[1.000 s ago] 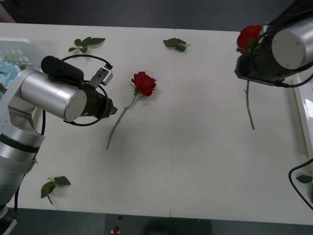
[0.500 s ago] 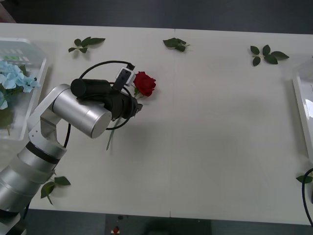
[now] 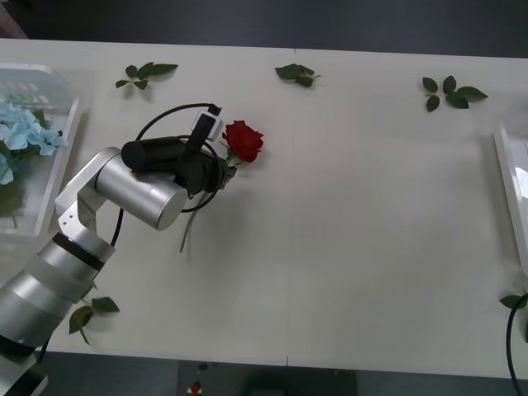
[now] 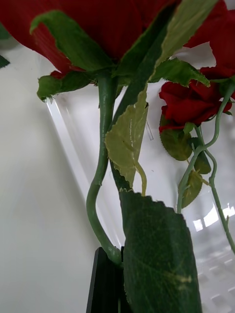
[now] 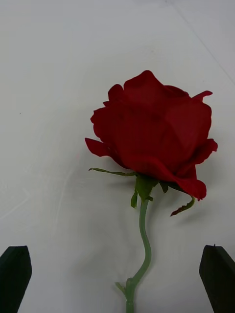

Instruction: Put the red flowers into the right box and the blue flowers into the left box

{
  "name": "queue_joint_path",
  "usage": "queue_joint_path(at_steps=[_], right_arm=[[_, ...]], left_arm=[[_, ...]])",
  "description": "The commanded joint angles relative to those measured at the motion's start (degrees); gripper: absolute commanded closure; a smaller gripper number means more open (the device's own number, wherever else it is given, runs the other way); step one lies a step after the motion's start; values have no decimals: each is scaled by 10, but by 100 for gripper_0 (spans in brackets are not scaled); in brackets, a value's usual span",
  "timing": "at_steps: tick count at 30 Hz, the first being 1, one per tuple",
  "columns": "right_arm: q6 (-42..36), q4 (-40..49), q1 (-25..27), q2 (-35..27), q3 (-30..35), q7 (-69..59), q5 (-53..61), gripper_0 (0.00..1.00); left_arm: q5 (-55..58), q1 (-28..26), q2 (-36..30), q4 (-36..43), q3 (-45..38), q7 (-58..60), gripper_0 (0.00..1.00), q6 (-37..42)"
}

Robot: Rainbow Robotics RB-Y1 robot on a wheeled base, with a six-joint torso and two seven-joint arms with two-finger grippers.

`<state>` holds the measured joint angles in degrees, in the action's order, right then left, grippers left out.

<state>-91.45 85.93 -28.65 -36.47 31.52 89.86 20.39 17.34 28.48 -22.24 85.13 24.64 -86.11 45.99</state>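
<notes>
- Front view: a red rose (image 3: 243,140) lies on the white desk (image 3: 346,247), its deep red bloom toward the far side and its thin green stem running toward the near edge. The left gripper (image 3: 224,175) hangs over the stem, just below the bloom. The left box (image 3: 51,165) holds pale blue flowers (image 3: 23,132). The right box (image 3: 513,190) shows its rim at the desk's right edge.
- Right wrist view: the right gripper (image 4: 110,288) has its jaws closed on the stem of a held rose (image 4: 100,29); two more roses lie in the clear box behind.
- Left wrist view: the jaws stand wide, one at each side of the stem.
</notes>
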Motion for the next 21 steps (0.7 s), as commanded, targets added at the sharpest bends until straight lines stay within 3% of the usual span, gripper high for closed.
queue_joint_path(at_steps=[1,9,21], right_arm=[[53,-54,-8,-41,6,44,-4,100],[203,-202,-8,-53,5,83,-5,100],[341,-315,-7,-54,-34,84,-3,97]], left_arm=[[-2,44,10,-19,18,16,0,-11],[0,76,10,-92,46,21,0,-58],[1,109,10,-160,79,31,0,-96]])
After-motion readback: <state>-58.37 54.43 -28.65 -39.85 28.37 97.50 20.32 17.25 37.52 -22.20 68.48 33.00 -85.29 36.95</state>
